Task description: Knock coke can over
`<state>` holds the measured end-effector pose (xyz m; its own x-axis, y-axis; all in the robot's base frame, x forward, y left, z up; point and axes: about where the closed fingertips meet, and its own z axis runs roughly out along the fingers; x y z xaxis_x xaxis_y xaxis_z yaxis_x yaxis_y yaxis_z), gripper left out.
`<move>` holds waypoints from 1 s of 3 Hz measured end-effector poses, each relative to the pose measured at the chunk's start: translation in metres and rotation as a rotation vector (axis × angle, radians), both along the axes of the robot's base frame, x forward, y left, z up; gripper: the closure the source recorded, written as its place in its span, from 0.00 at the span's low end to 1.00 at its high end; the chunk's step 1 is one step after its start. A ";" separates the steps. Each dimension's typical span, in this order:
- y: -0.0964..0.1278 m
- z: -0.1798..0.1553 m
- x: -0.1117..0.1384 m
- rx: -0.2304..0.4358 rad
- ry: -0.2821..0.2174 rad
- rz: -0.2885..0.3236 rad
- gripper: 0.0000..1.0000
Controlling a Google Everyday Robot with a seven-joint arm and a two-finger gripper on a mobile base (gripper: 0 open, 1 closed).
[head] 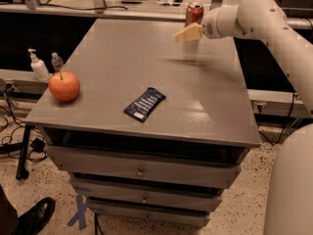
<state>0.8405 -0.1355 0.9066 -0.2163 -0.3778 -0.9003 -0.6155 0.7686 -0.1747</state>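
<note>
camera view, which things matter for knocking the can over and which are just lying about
For the job: coke can, upright at the back; gripper, close by it.
Lying about: apple, blue snack packet, pump bottle.

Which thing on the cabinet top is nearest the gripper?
The upright coke can at the far edge, just behind the gripper; apple and blue packet sit far nearer the front.

We look to be in a lab or workshop: a grey metal drawer cabinet (146, 58) stands on speckled flooring (244, 204), with loose cables (10, 126) trailing alongside. The gripper (188, 33) hovers above the cabinet top.
</note>
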 end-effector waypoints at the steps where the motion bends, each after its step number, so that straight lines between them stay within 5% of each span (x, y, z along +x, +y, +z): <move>1: -0.007 -0.003 0.029 0.087 -0.036 -0.036 0.00; 3: -0.013 0.001 0.080 0.161 -0.104 -0.081 0.00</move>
